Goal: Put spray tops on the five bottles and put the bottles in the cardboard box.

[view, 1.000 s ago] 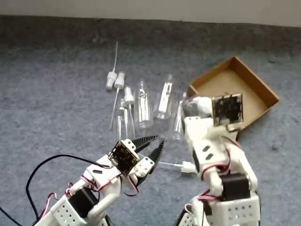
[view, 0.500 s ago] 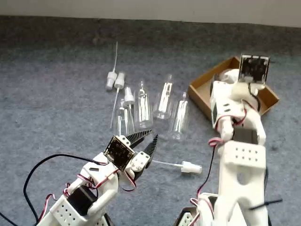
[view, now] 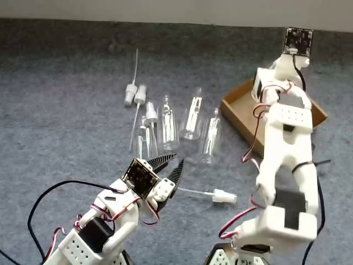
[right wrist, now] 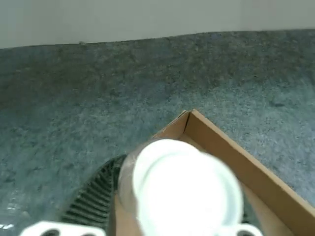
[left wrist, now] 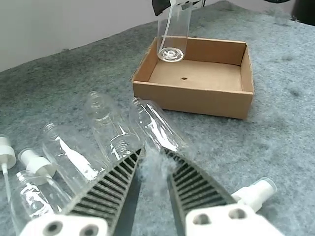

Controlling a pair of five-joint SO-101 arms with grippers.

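1. Broadly, the grey, carpet-like bench (view: 55,143) carries everything, and both arms rise from its near edge.
2. The right arm (view: 287,132) stretches far out, with its wrist above the cardboard box.
3. The left arm (view: 105,221) sits low near the front and is angled toward the lying bottles.
4. The cardboard box (view: 236,105) stands open-topped on the right side of the bench, near the bottles but apart from them.
5. The right gripper (left wrist: 174,6) is clamped on the upper end of one bottle (left wrist: 172,34), which hangs upright over the box. Its white top (right wrist: 182,191) faces the wrist camera. The base seems to be clear of the box floor, though the angle makes that hard to judge.
6. The left gripper (view: 170,165) hovers with its jaws partly spread and nothing between them, just short of the nearest bottle ends.
7. Four clear bottles (view: 167,127) lie side by side on the bench, between the left gripper and the far spray tops.
8. Two spray tops (view: 134,95) lie together beyond the bottles with their thin tubes trailing.
9. Another top (view: 150,113) rests at the neck of the leftmost bottle.
10. A loose spray top (view: 223,196) lies between the two arms, with its tube pointing toward the left gripper.
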